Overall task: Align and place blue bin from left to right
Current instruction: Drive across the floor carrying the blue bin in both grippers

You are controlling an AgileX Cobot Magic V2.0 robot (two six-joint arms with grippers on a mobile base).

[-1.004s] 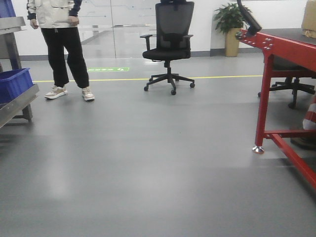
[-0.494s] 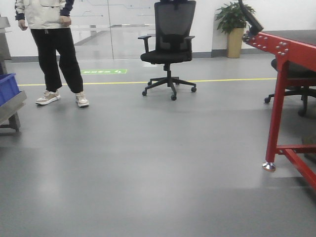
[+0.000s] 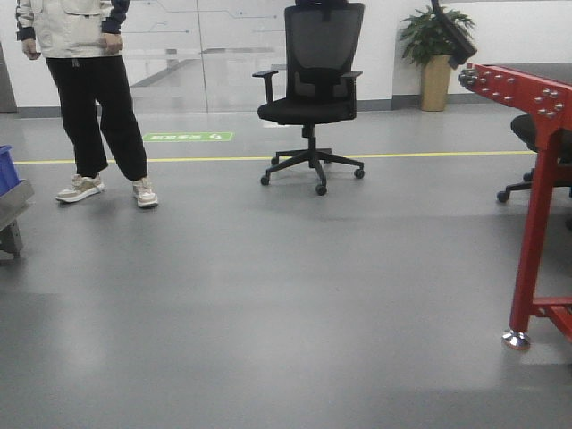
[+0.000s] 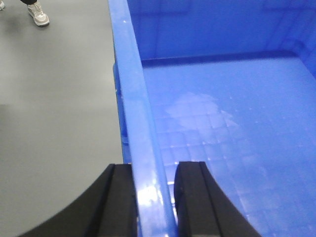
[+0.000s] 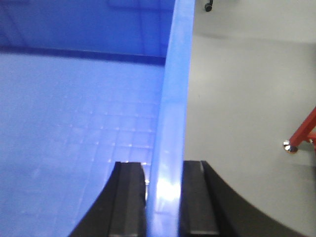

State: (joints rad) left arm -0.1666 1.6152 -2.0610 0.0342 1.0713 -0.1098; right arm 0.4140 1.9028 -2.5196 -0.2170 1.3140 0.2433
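Left gripper (image 4: pixel 155 197): fingers (image 4: pixel 121 197) pinch the rim of the blue bin's (image 4: pixel 222 123) left wall, one finger outside and one inside. Right gripper (image 5: pixel 163 197): same pinch on the right wall rim.

Bin spans between the two grippers. Its inside is bare, and grey floor (image 3: pixel 286 295) shows past both outer walls.

- Left side: open floor out to a person's (image 3: pixel 89 80) shoe.
- Right side: open floor, then the foot of a red frame (image 3: pixel 536 206) nearby.
- Ahead: wide bare floor. Office chair (image 3: pixel 313 89) and person stand well back, near a yellow line (image 3: pixel 429 155).
- Far left edge: metal rack (image 3: pixel 11 201).
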